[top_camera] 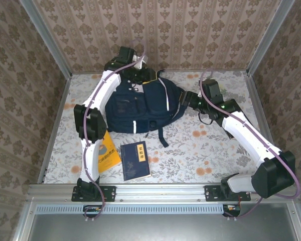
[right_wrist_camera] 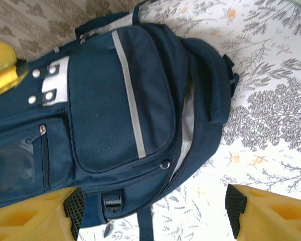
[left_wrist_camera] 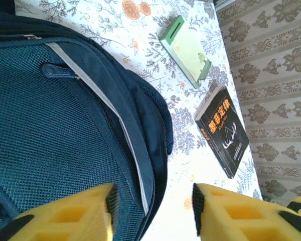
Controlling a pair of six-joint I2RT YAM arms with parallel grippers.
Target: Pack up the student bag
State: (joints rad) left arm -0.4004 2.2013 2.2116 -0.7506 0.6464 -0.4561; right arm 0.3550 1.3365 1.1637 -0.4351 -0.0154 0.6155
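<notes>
Packing looks barely begun: student bag (top_camera: 140, 108) lies mid-way across the tabletop (top_camera: 200, 150), zip gaping, orange booklet (top_camera: 108, 150), navy book (top_camera: 135, 160), green notebook (left_wrist_camera: 185, 50) and black book (left_wrist_camera: 223, 130) all outside it, left gripper (left_wrist_camera: 150, 211) and right gripper (right_wrist_camera: 153, 211) over it, jaws apart, empty.

The student bag (right_wrist_camera: 105, 100) is matt navy cloth, one panel coarse mesh. The black book (left_wrist_camera: 223, 131) beside it looks smooth.
</notes>
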